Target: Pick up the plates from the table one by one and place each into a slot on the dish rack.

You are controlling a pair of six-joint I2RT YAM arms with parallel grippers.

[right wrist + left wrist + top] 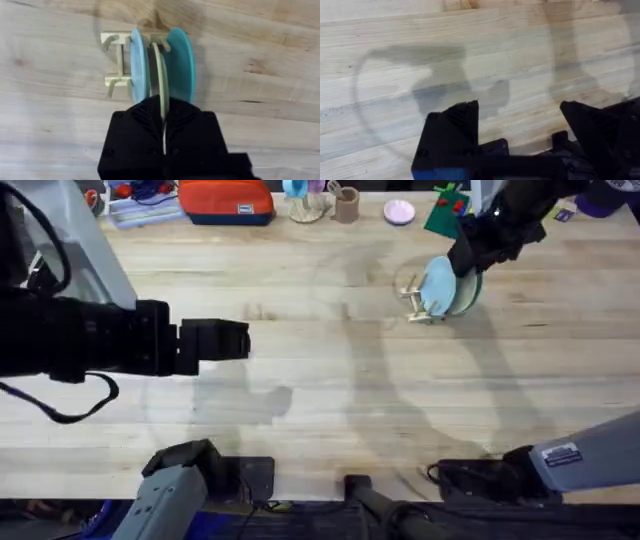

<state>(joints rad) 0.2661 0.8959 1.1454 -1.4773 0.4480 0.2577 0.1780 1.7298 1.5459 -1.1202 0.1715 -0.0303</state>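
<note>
Spanning your whole workspace, the table (340,390) lies pale and plank-grained, with clutter along its far edge. Your left arm reaches in from the left side, its gripper (235,340) hanging over bare wood in the middle-left; in the left wrist view you can see its fingers (452,127) spread wide apart with nothing between them. Your right gripper (470,260) sits at the far right, directly over the dish rack (415,300). You have three plates standing upright in neighbouring slots there: the light blue plate (137,62) on the outer side, the creamy yellow plate (159,70) in the middle, and the teal plate (181,62) beyond it. Your right fingers (135,130) are pinching the yellow plate's rim.
</note>
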